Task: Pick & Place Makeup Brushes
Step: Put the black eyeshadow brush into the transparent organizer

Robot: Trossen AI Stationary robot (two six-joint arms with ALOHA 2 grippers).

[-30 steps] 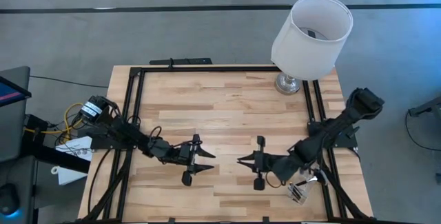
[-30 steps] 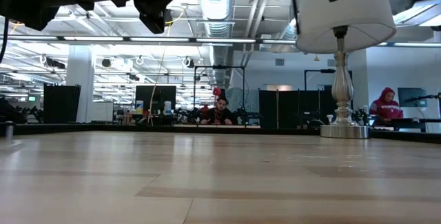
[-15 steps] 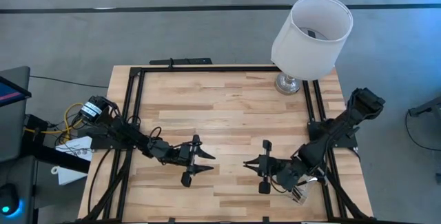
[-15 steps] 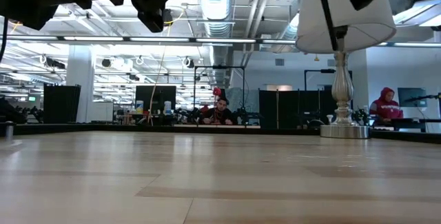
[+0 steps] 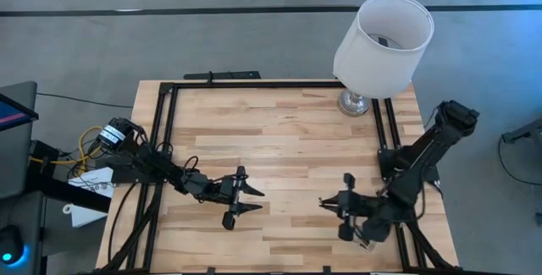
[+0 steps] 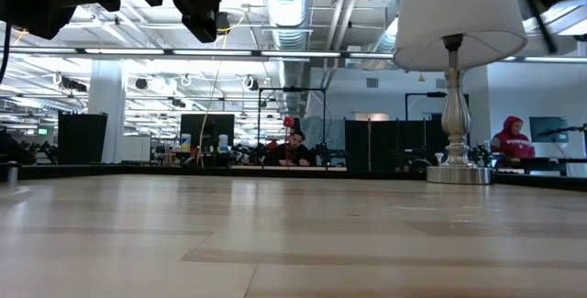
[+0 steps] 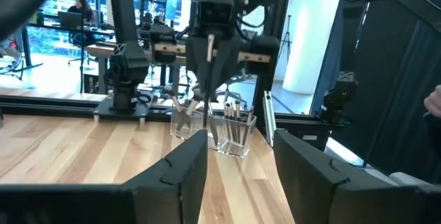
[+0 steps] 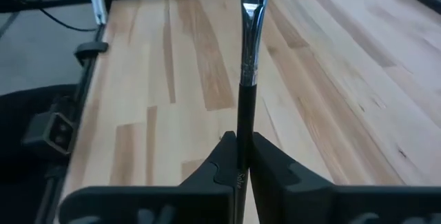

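no readable text, labels, brand names, numbers or signs on anything in view

Even bright overhead light — soft shadows on table (image 5: 279, 131); ceiling strip lights (image 6: 183, 53) glare — near tabletop blurred.

One makeup brush (image 8: 247, 65) stands pinched between the right gripper (image 8: 238, 156)'s closed fingers, its black handle running forward from the fingertips to a silver ferrule and a flat dark tip. More brushes (image 7: 233, 120) (pale-tipped, handles down) stand upright in clear holders (image 7: 215, 129) below that gripper.
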